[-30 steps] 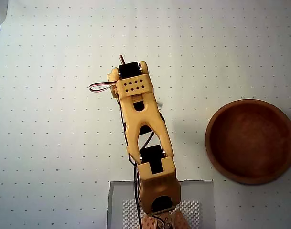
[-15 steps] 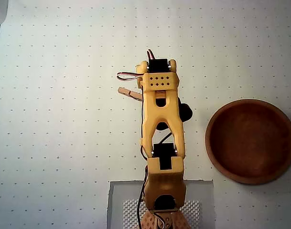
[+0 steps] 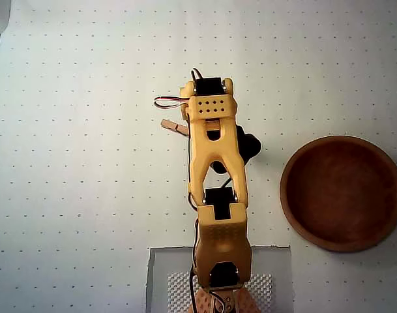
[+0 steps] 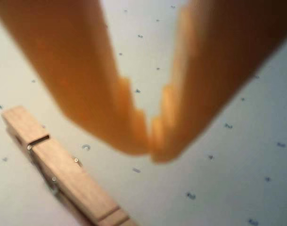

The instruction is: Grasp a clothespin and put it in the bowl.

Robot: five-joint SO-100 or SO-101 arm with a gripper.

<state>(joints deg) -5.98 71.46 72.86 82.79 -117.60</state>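
Overhead view, left to right. The clothespin [image 3: 173, 126] lies flat on the dotted white table [image 3: 74, 163], only its left end showing; the remainder is hidden beneath the yellow arm [image 3: 214, 182]. A red, white and black cable [image 3: 167, 101] loops out from the arm's upper left, above the clothespin. The arm runs from its mount on the clear base plate [image 3: 270, 274] at the bottom edge up toward the picture's centre. The bowl [image 3: 343, 193], reddish-brown wood with a thick rim, sits well apart at the right and holds nothing.

Wrist view, left to right. The clothespin [image 4: 58, 167] lies diagonally at lower left, its metal spring visible, its lower end cut by the picture's edge. It rests on the table, untouched. The gripper [image 4: 149, 141] hangs right of and above it in this view, just beside but clear of the wood. The two orange fingertips [image 4: 129, 127] meet at their points with nothing between them; the jaws are closed and empty. The fingers are blurred, being close to the lens.
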